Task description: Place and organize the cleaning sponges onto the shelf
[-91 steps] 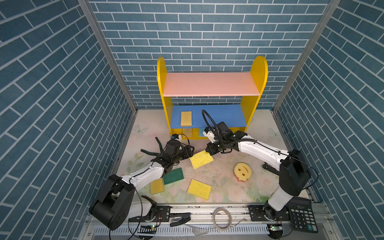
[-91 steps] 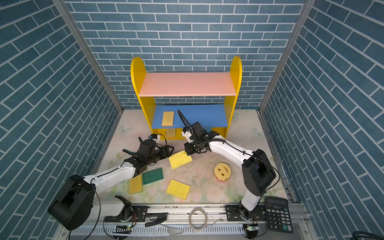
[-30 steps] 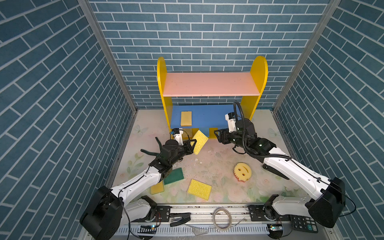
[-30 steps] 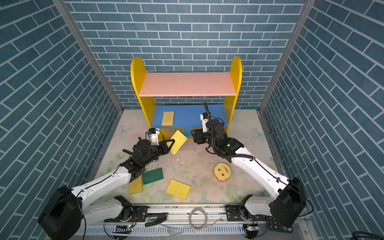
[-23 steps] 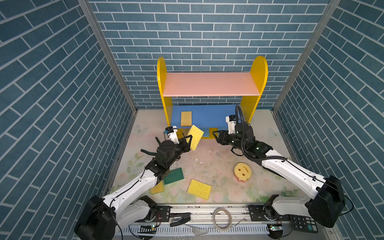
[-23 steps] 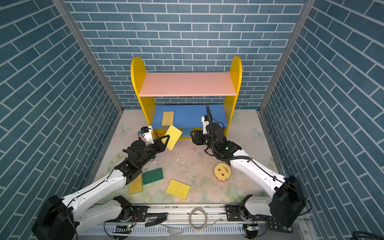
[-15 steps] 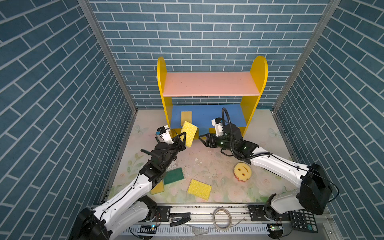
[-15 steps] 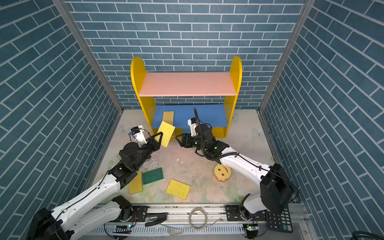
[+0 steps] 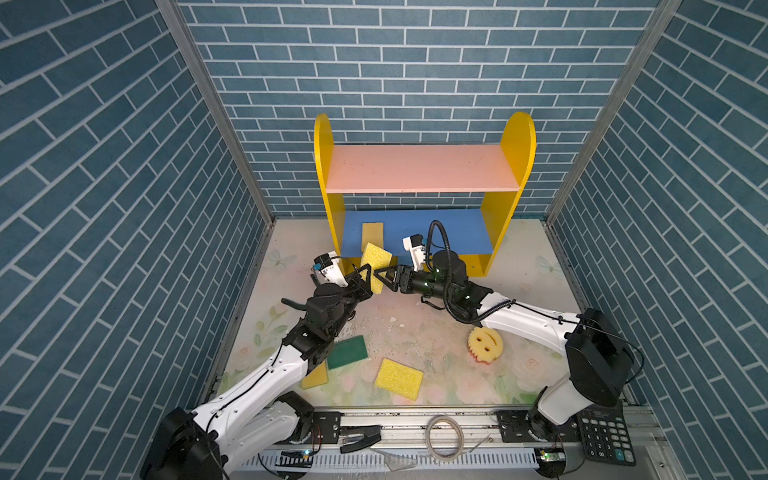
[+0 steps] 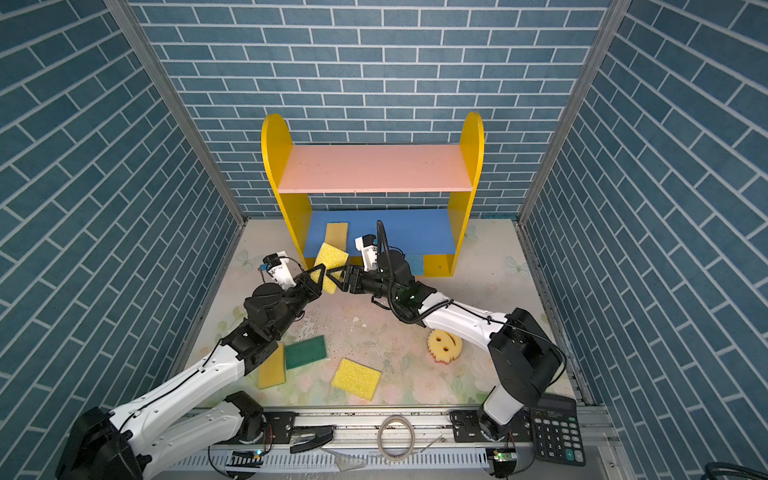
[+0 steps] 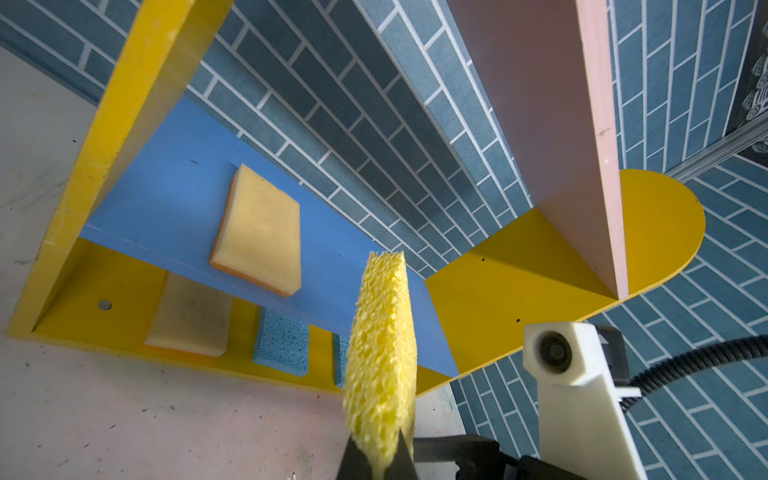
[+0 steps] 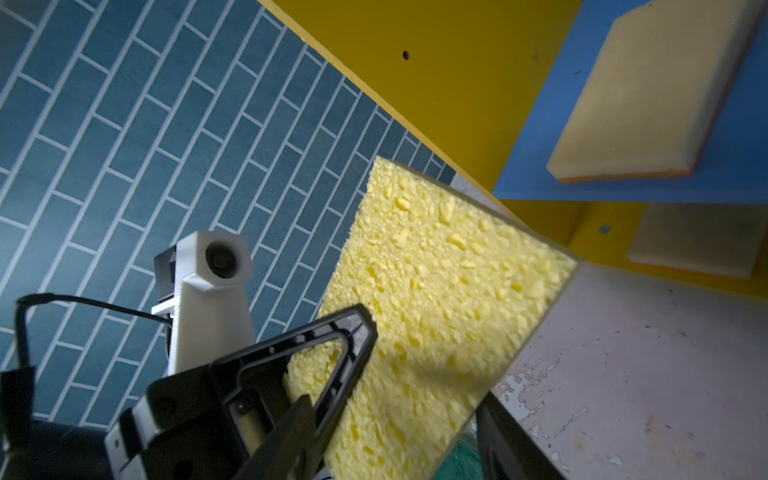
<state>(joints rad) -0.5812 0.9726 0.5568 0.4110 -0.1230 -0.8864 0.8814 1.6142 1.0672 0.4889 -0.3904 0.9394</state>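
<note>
Pinching a yellow sponge by its lower edge, the left gripper has its jaws clamped narrow on it. It holds the sponge on edge and tilted, just in front of the shelf, near the shelf's left end in both top views. The right gripper faces it with jaws spread wide, the sponge's edge at the mouth of the gap; whether they touch it I cannot tell. On the shelf's blue board lies 1 tan sponge, toward the left end. On the shelf's base sit a pale sponge and 2 blue sponges in a row. Well in front of the shelf, 4 more lie on the floor: a green sponge, a flat yellow sponge, a smiley sponge and a half-hidden sponge under the left arm
</note>
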